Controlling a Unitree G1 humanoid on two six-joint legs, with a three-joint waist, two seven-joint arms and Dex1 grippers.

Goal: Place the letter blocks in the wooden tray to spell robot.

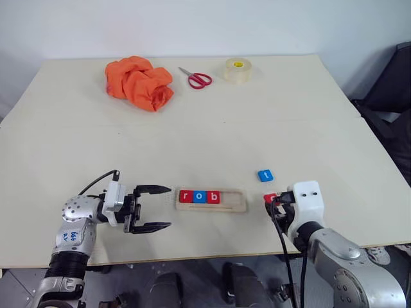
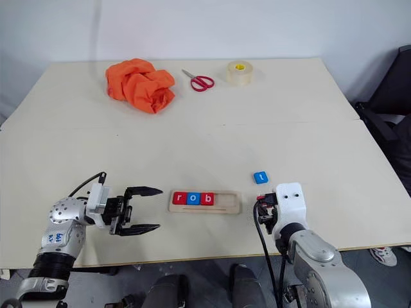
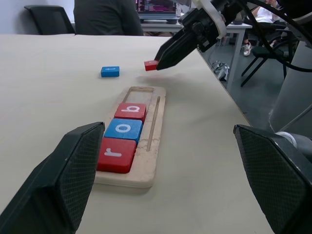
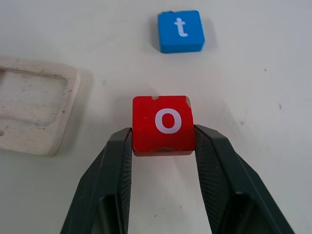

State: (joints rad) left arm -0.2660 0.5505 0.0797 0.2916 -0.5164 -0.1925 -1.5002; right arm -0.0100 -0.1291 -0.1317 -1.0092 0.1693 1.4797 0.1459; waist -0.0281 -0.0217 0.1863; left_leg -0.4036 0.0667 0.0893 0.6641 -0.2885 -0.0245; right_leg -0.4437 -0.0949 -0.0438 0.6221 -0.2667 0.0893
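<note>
The wooden tray [image 1: 212, 201] lies near the table's front edge, with a red r block [image 1: 186, 196], a blue o block [image 1: 200, 197] and a red b block [image 1: 213, 197] filling its left part. Its right end is bare wood. My right gripper [image 4: 163, 146] is shut on a red o block [image 4: 163, 124], held just above the table to the right of the tray. A blue t block [image 1: 265, 175] lies flat on the table beyond it. To the left of the tray, my left gripper [image 1: 153, 208] stands open and holds nothing.
At the back of the table lie a crumpled orange cloth [image 1: 139, 82], red-handled scissors [image 1: 196, 78] and a roll of clear tape [image 1: 237, 70]. The table's front edge runs on the near side of both grippers.
</note>
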